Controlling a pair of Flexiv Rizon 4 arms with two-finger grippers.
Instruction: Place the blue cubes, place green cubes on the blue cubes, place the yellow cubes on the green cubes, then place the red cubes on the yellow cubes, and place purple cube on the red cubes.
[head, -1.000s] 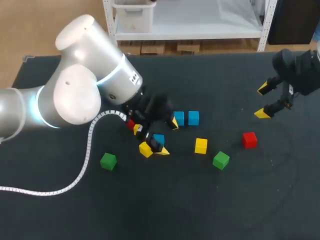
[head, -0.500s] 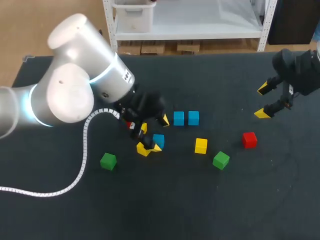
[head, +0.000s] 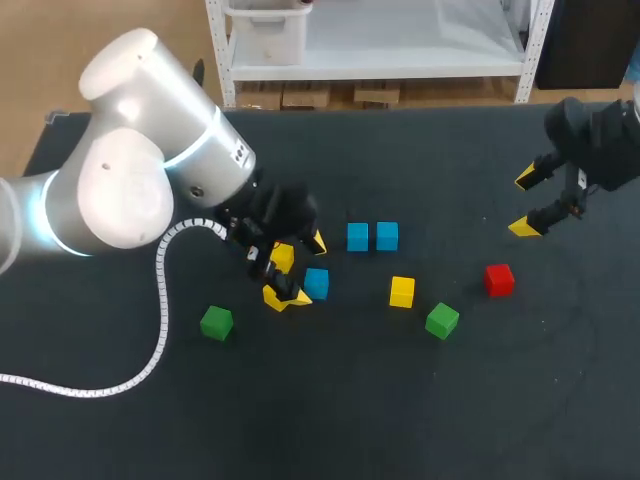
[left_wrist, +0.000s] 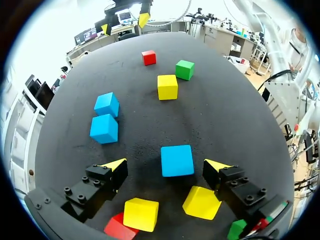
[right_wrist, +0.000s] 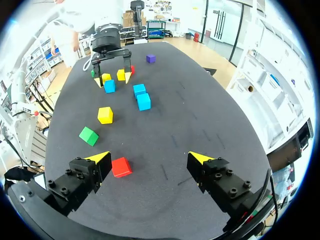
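"What changed on the left?"

"The left gripper (head: 307, 270) drew back toward its own side, fingers spread wide and holding nothing. The blue cube (head: 316, 283) kept its place on the table (head: 400, 410). A second before, it sat deep between the fingers; now it lay only level with the tips, touching neither."

"So it was let go?"

"No, it was still to be picked up. It lay near the blue pair (head: 372, 237), but apart from them, not in line."

"Anything else shifted?"

"Yes, the yellow cube by the left gripper's near finger slid a little left. The left green cube (head: 216, 322) stayed put, as did the rightmost yellow cube, the right green cube (head: 441, 320) and the red cube (head: 499, 279). The right gripper (head: 524, 203) hung over the table's far right as before, its fingers wide apart and empty."

"And for the task?"

"All three blues rested on the table and nothing was stacked yet. The blue step wasn't done yet, as that third cube still needed placing. That blue cube seemed the likely next pick."
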